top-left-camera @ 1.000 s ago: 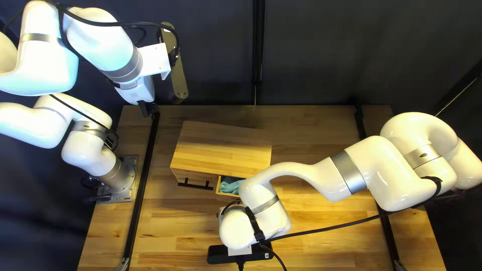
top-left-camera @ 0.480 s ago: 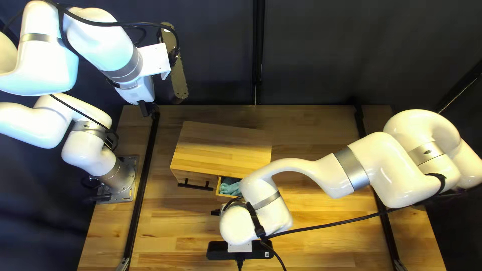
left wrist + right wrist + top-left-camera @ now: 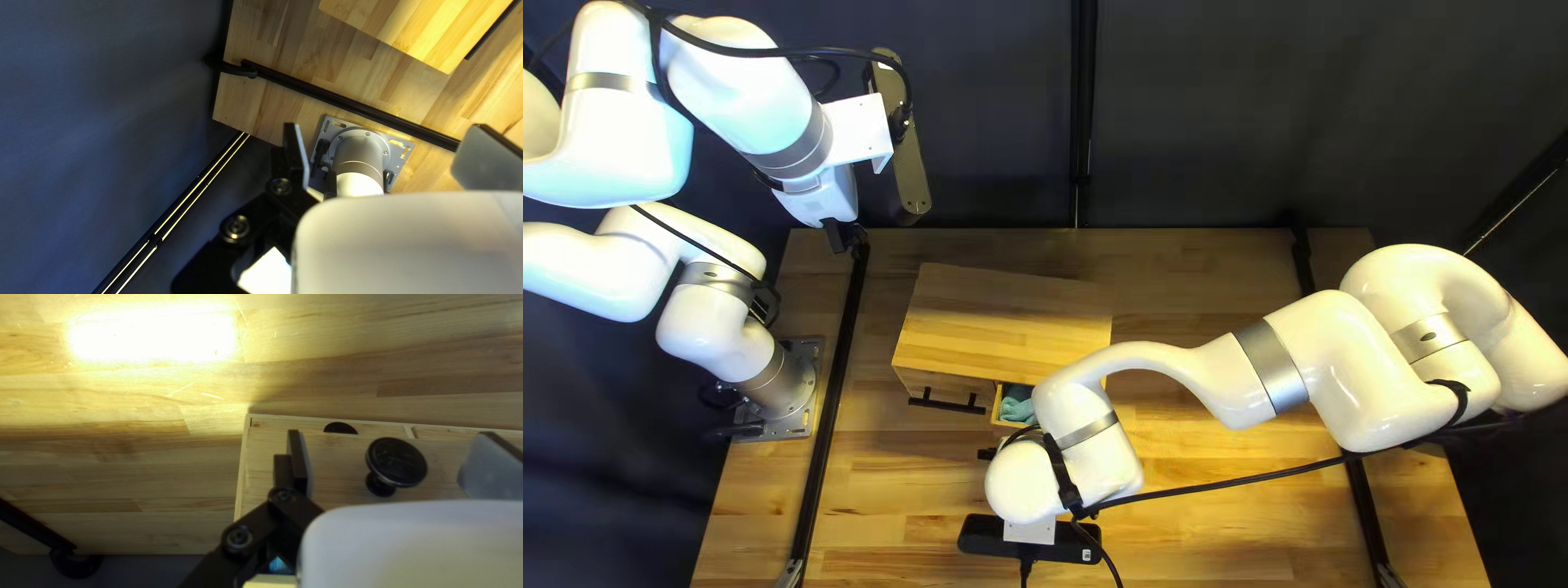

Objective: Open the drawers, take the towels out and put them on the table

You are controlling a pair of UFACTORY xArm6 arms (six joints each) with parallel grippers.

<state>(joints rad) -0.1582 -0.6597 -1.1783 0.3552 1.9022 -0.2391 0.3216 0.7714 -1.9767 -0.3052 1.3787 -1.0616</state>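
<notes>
A wooden drawer box (image 3: 1005,327) stands mid-table. Its left drawer, with a black bar handle (image 3: 943,400), is closed. Its right drawer stands partly pulled out and shows a teal towel (image 3: 1015,404) inside. My right arm's wrist (image 3: 1054,474) hangs over that drawer's front and hides the gripper there. In the right wrist view the drawer front (image 3: 339,473) carries a round black knob (image 3: 395,461), which sits between the fingers of my right gripper (image 3: 390,437); they stand wide apart, clear of it. My left gripper (image 3: 384,134) is open, raised high beyond the table's far left corner (image 3: 903,139).
Black rails cross the table on the left (image 3: 845,343) and on the right (image 3: 1319,269). My left arm's base plate (image 3: 784,392) is bolted at the left edge. A black cable (image 3: 1241,490) trails from the right wrist across the near right of the table.
My right wrist has shifted a little to the left and slightly away from the near edge, covering more of the towel. The drawer and the left arm have not moved.
</notes>
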